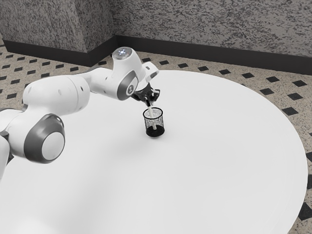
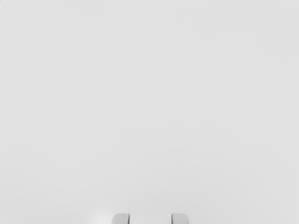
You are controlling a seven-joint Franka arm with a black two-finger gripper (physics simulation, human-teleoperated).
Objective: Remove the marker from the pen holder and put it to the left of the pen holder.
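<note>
Marker (image 1: 151, 113), pale and slim, leans inside the black mesh pen holder (image 1: 155, 131), rising above its rim near the open gripper (image 1: 152, 101).

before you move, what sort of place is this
Looks like an indoor room, perhaps a dining area or lobby: a round white table, a tiled floor with dark diamonds, and speckled grey walls with a black baseboard.

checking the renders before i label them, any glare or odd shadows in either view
Exterior view: strong glare washes out the table at the lower left; soft, faint shading around the pen holder. Wrist view: flat, even pale grey, with a small bright patch near the lower edge.
</note>
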